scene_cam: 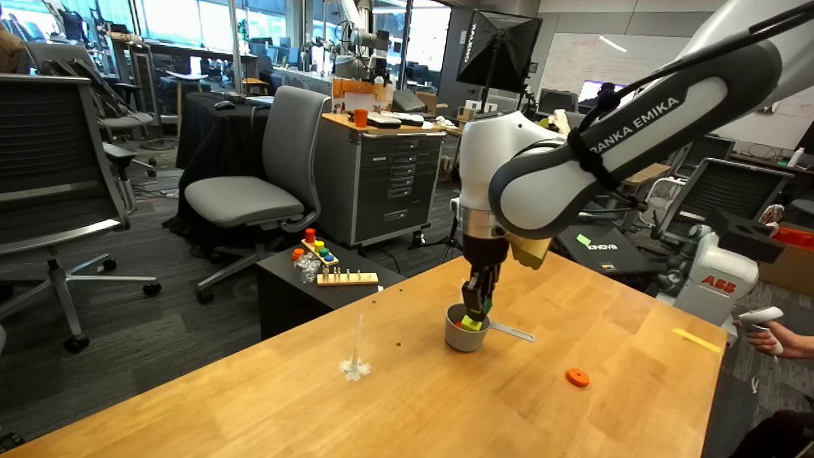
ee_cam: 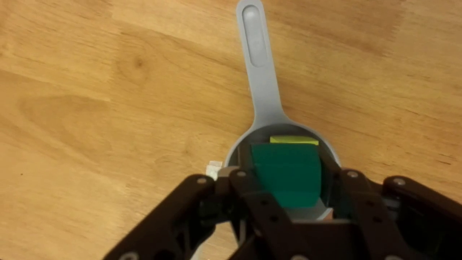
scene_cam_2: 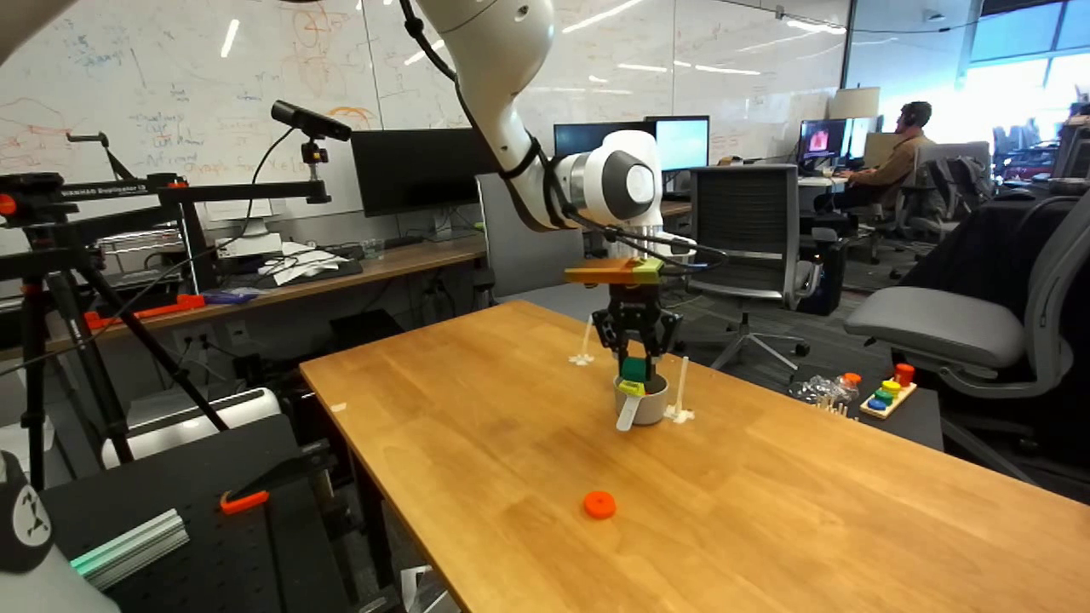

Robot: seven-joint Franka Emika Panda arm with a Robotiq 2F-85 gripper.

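- Grasping the green block (ee_cam: 288, 177) with the tool (scene_cam_2: 637, 370), pinched snugly on two opposite sides
- Poised, with the green block, right at the mouth of the cup (scene_cam: 466, 341), upright on the worktop (scene_cam: 318, 394) directly under the tool
- Judged by this pose, at the stage of holding the green block over the cup, unreleased
- Below the tool, inside the cup: the yellow block (scene_cam: 470, 324) and, partly hidden, an orange piece (scene_cam: 457, 325)
- Cannot tell touching from a slight gap between green block and yellow block
- For the next move, likely calls for a firm grip, slow vertical travel and careful centring, so as not to catch the rim or jam against the yellow block
- Close beside the tool and cup: a peg (scene_cam_2: 681, 385), worth avoiding in any sideways swing
- Well apart from the tool, lying on the worktop: a disc (scene_cam_2: 599, 505)
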